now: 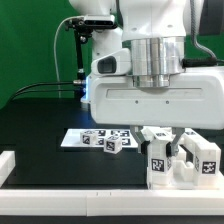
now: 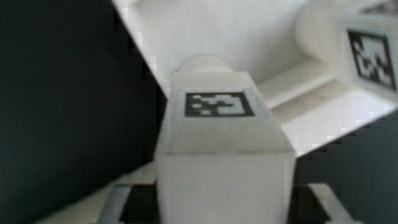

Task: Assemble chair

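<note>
Here the hand straddled a tagged white chair bar, which ran between its jaws; they pinched it. Another chair block stood just beside the hand on the black table.

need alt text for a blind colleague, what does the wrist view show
A white chair bar with a square black-and-white tag fills the centre, flanked by the hand. Beyond it lie more white chair parts on a black table.
</note>
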`<action>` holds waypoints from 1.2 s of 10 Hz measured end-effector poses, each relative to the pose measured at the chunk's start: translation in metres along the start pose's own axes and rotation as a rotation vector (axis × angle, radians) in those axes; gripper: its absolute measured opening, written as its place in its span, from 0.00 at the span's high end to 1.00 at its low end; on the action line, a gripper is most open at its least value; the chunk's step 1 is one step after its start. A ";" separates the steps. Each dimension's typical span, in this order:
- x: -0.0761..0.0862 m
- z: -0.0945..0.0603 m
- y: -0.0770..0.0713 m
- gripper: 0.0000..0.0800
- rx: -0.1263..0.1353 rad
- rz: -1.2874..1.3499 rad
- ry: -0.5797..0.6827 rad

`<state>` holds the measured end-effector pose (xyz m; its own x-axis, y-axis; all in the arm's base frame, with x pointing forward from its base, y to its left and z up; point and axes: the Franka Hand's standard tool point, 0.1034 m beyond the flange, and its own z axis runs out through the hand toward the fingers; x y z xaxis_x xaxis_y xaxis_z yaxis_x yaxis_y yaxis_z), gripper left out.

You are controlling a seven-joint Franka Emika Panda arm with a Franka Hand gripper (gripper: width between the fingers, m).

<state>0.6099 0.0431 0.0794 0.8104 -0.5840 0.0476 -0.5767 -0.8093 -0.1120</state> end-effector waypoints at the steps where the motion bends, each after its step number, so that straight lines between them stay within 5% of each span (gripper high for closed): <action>1: 0.001 -0.001 0.000 0.65 -0.001 0.128 0.003; 5: 0.001 0.000 0.003 0.65 0.033 0.855 -0.033; 8: 0.000 0.001 0.003 0.64 0.030 0.973 -0.037; 9: -0.002 0.001 0.002 0.54 0.023 0.902 -0.036; 10: -0.009 0.001 -0.004 0.33 -0.008 0.739 -0.032; 11: -0.009 0.000 -0.006 0.33 -0.002 0.629 -0.028; 12: -0.007 0.000 -0.007 0.21 -0.001 0.394 -0.037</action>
<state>0.6078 0.0528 0.0793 0.5303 -0.8471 -0.0349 -0.8443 -0.5238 -0.1134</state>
